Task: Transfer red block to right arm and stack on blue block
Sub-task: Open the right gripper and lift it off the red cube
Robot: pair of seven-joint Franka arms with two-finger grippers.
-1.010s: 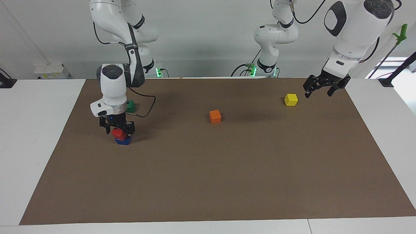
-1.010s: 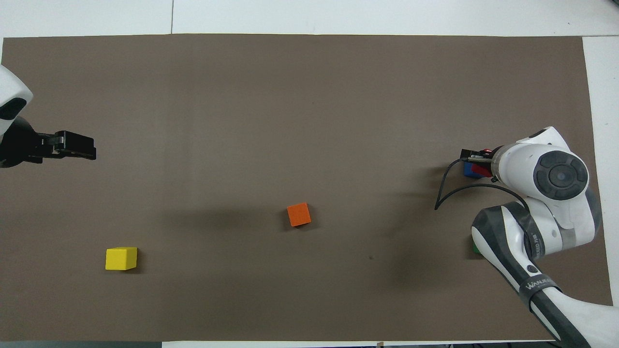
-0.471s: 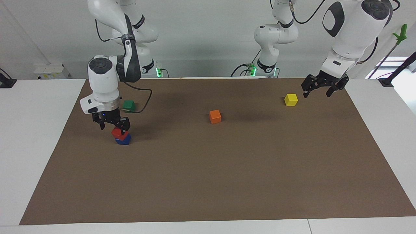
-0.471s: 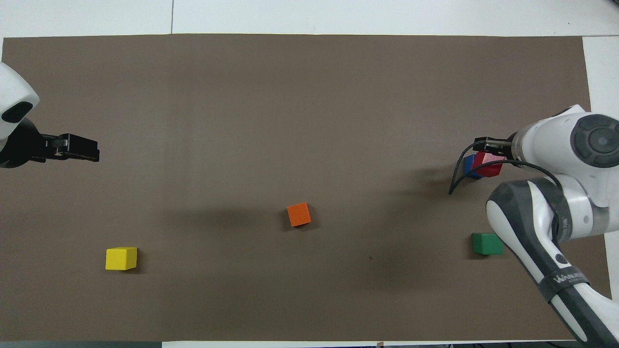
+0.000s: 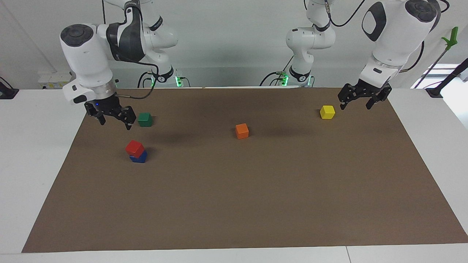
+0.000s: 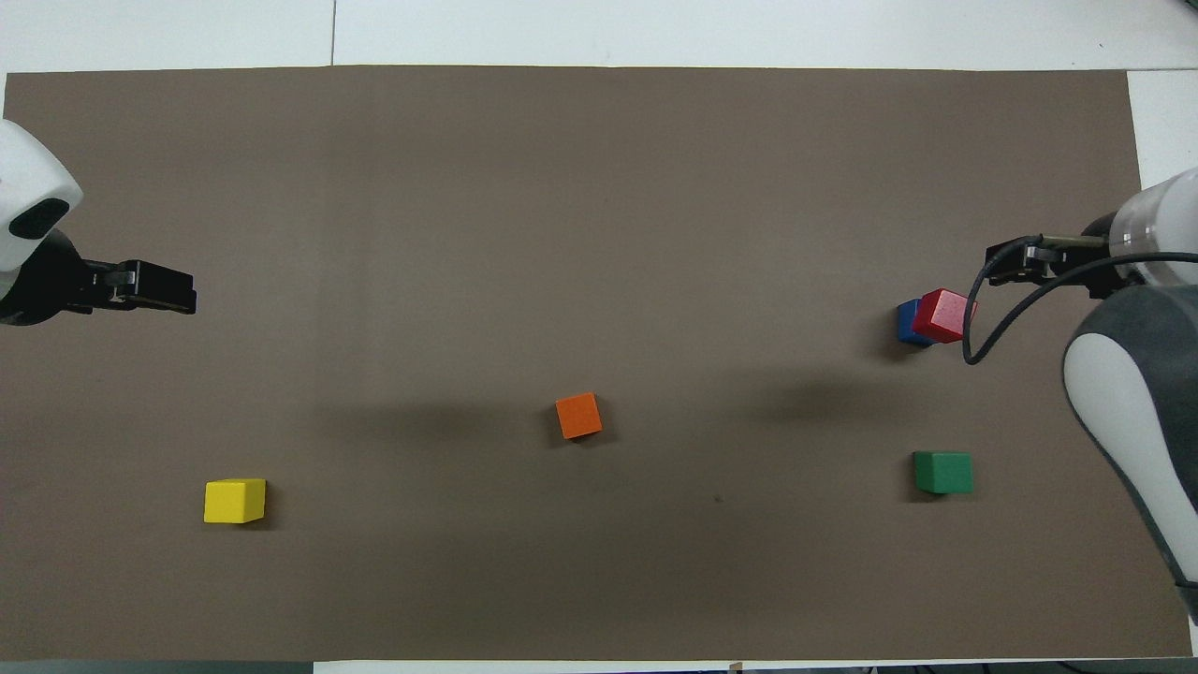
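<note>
The red block (image 5: 134,148) sits on the blue block (image 5: 140,157), a little askew; both also show in the overhead view, red (image 6: 943,315) on blue (image 6: 906,323). My right gripper (image 5: 112,117) (image 6: 1006,263), with its blue light, is open and empty, raised above the mat at the right arm's end, clear of the stack. My left gripper (image 5: 358,99) (image 6: 164,298) is open and empty, up in the air beside the yellow cube at the left arm's end; that arm waits.
A green cube (image 5: 145,119) (image 6: 942,471) lies nearer the robots than the stack. An orange cube (image 5: 242,130) (image 6: 578,415) lies mid-mat. A yellow cube (image 5: 327,111) (image 6: 234,500) lies toward the left arm's end. The brown mat (image 5: 256,204) covers most of the table.
My right gripper has let go of the red block, which stays on the blue block, and has risen and drawn away toward its end of the table. The left gripper has barely moved.
</note>
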